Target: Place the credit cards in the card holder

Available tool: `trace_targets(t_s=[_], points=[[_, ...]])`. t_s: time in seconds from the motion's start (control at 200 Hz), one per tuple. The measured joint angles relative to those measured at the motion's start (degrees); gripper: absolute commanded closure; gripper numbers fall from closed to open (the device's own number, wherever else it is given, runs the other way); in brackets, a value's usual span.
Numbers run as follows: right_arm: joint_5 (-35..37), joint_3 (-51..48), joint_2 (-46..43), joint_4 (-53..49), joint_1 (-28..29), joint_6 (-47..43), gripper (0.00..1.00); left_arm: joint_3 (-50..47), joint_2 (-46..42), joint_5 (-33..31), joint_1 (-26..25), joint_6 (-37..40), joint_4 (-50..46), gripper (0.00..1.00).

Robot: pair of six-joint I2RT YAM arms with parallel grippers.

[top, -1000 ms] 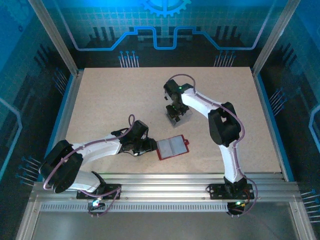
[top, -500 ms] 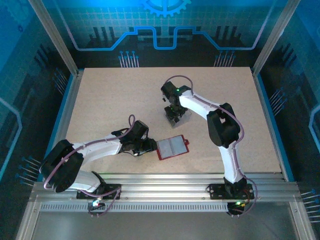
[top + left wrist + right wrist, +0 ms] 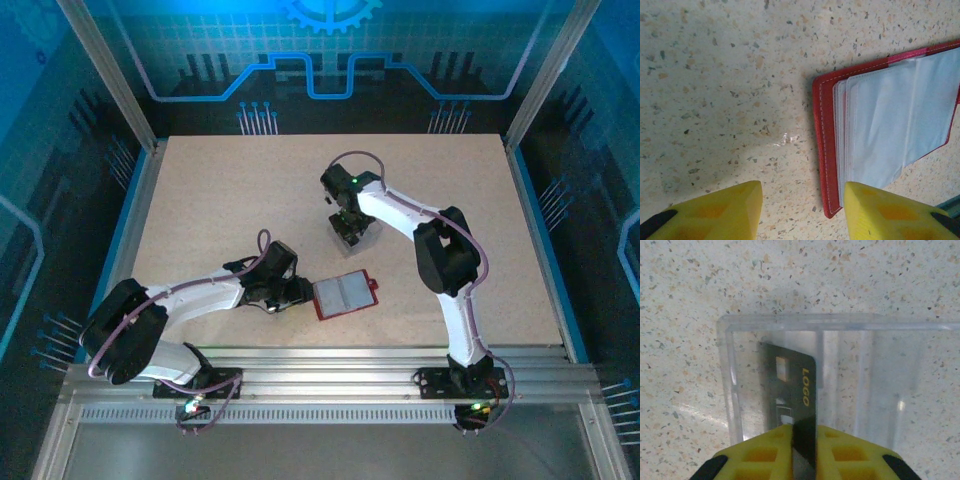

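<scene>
The card holder (image 3: 345, 294) lies open on the table, red with pale grey pockets (image 3: 890, 120) facing up. My left gripper (image 3: 303, 293) stands open at its left edge. In the left wrist view the holder's near red corner lies between the yellow fingers (image 3: 803, 207), and the right finger (image 3: 890, 212) is over the pockets. My right gripper (image 3: 349, 228) reaches down into a clear plastic box (image 3: 865, 375). It is closing on a dark credit card (image 3: 790, 385) with a gold chip and yellow "LOGO" lettering. The card stands on edge between the pads (image 3: 803, 440).
The clear box (image 3: 365, 232) sits mid-table, behind the card holder. Bare speckled tabletop (image 3: 220, 200) stretches to the left and far right. An aluminium rail (image 3: 330, 360) runs along the near edge by the arm bases, and cage posts stand at the sides.
My right gripper has shifted slightly left over the box and is closing its jaws on the card. The left arm and the card holder have stayed put.
</scene>
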Motion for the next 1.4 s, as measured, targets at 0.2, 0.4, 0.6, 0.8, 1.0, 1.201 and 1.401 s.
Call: trace_targets(t_s=[0.2, 0.4, 0.6, 0.8, 1.0, 1.201, 1.401], points=[[0.0, 0.7, 0.0, -2.2, 0.1, 0.0, 0.85, 0.0, 0.1, 0.0, 0.0, 0.0, 0.0, 0.52], [-0.1, 1.2, 0.0, -3.4, 0.1, 0.0, 0.85, 1.2, 0.5, 0.0, 0.0, 0.3, -1.1, 0.51], [-3.7, 1.2, 0.0, -3.4, -0.5, 0.0, 0.83, 4.4, 0.5, -0.1, 0.0, 0.7, -2.3, 0.5], [-9.3, 0.6, -0.9, -2.6, -2.5, 0.3, 0.89, 9.7, 3.0, -0.2, 0.3, 2.2, -4.6, 0.5], [-11.6, -1.0, -2.5, -1.7, -3.5, 0.7, 0.93, 19.3, 8.6, 0.5, 4.1, 3.3, -6.3, 0.52], [-12.5, -1.6, -2.8, -1.4, -3.5, 0.7, 0.98, 32.7, 19.5, 0.9, 5.6, 6.1, -8.9, 0.53], [-12.1, -1.7, -3.5, -1.5, -3.6, 0.7, 1.0, 39.3, 26.5, 1.8, 6.9, 6.7, -10.8, 0.54]])
